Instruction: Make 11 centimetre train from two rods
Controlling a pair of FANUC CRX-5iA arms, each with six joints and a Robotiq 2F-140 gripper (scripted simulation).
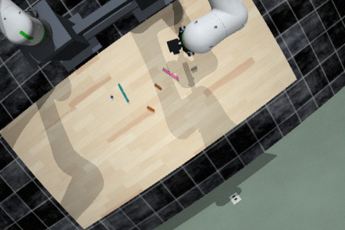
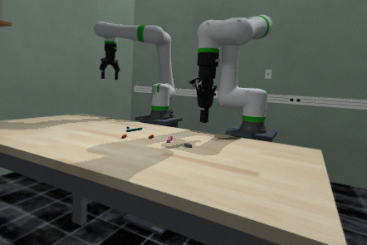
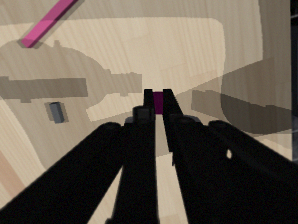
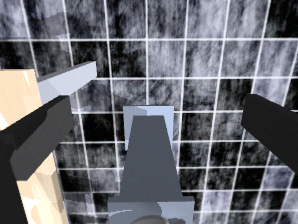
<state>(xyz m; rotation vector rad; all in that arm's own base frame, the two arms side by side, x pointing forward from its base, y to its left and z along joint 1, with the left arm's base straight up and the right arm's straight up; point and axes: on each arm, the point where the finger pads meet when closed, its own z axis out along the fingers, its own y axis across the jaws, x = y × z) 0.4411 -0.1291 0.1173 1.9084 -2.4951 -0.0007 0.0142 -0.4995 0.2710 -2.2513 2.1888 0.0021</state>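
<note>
My left gripper [image 2: 203, 120] [image 3: 157, 102] is shut on a short magenta rod [image 3: 158, 104], held well above the table; its fingertips are hidden by the arm in the top view. The pink rod [image 1: 170, 74] [image 2: 169, 139] [image 3: 49, 22] lies flat on the table, at the upper left in the left wrist view. The turquoise rod [image 1: 123, 93] [image 2: 134, 129] lies flat further left in the top view, with the small blue rod [image 1: 112, 97] [image 2: 127, 127] beside it, apart. My right gripper [image 2: 110, 76] [image 4: 157, 110] is open and empty, high up and away from the rods.
A grey rod [image 1: 194, 69] [image 2: 188, 145] [image 3: 57, 113] lies near the pink rod, apart from it. One orange rod [image 1: 158, 86] [image 2: 151, 136] lies between the pink and turquoise rods; another orange rod [image 1: 151, 109] [image 2: 124, 136] lies nearer the table's front edge.
</note>
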